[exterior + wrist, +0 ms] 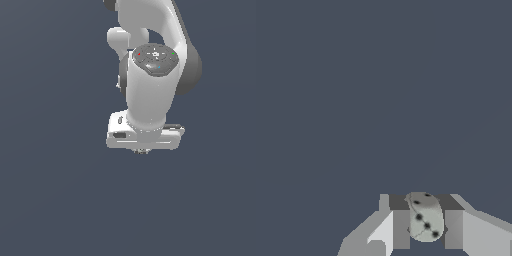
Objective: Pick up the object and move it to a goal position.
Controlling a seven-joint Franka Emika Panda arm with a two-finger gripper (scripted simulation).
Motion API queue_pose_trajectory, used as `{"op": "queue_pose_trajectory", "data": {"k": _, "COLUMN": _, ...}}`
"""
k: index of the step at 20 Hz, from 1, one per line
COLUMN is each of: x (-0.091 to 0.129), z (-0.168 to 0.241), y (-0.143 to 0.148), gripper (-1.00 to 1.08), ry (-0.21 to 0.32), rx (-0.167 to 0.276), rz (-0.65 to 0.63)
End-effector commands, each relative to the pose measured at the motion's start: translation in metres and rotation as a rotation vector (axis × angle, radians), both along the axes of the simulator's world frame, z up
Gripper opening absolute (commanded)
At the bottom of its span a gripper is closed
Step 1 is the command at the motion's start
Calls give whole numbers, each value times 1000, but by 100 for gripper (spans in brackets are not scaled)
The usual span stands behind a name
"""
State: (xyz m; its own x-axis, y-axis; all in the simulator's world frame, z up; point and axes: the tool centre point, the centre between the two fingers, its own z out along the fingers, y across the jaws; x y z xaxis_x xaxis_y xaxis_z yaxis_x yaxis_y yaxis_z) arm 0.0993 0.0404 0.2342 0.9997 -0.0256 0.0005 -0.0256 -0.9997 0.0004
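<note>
In the wrist view, the object (425, 221) is a small pale grey rounded die with black dots. It sits between the two grey fingers (401, 229) of my gripper (427, 231), and both pads touch its sides. The gripper is shut on it. In the exterior view the white arm is seen from above. Its hand (145, 134) covers the fingers, and only a small dark tip (142, 150) shows under the hand's edge. The object cannot be made out in that view.
A plain dark blue-grey surface (60, 200) fills both views around the arm. The arm's large white links (150, 85) rise over the hand in the exterior view. No other objects or marks show.
</note>
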Motion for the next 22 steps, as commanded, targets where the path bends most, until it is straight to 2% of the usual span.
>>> {"op": "queue_pose_trajectory", "data": {"k": 1, "x": 7, "z": 14, "y": 6, "gripper": -100, "ry": 1, "rx": 0, "rz": 0}}
{"op": "queue_pose_trajectory", "data": {"k": 11, "x": 30, "z": 53, "y": 23, "gripper": -100, "ry": 1, "rx": 0, "rz": 0}}
{"op": "queue_pose_trajectory", "data": {"k": 22, "x": 38, "z": 65, "y": 28, "gripper": -100, "ry": 1, "rx": 0, "rz": 0}}
